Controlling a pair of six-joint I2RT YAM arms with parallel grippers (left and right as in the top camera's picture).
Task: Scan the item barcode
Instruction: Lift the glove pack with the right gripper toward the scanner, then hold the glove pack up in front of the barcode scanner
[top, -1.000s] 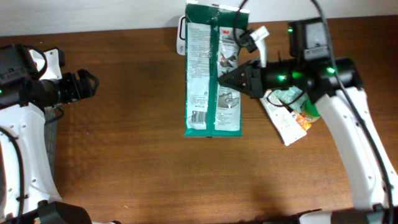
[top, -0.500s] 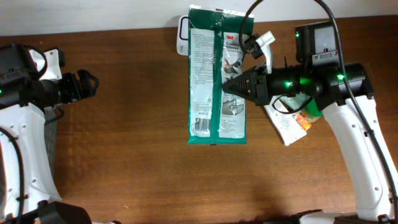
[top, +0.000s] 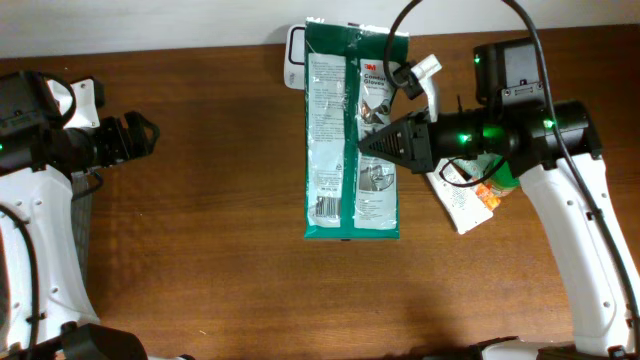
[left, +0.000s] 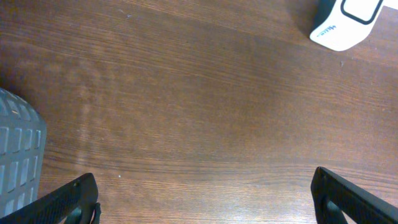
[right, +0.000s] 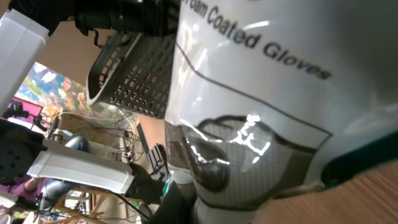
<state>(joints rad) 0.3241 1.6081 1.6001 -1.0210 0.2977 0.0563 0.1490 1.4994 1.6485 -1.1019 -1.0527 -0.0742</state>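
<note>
**Barcode scan: item gripped, code not yet presented**

The brown wooden desk is shown from above, with one arm at each side. Over its far middle a long green-and-white glove packet is held lengthwise. Its top end overlaps a white device at the far edge, which is judged to be the scanner. A grey basket is seen at the left, beside the left arm. A second packet, white and orange, is seen lying beneath the right arm.

The right pincer is clamped on the glove packet from its right side, and in the right wrist view the printed face fills about the right half of the frame at close range. The left pincer is positioned well apart from the packet, with its fingers spread wide over bare wood and nothing between them. The barcode is found near the lower end of the white back panel, turned upward.

Progress is judged as partial. The item is gripped, but the barcode is faced toward the ceiling and lies away from the device. The code is yet to be turned and presented to the device, and no sign of a completed reading is given.
</note>
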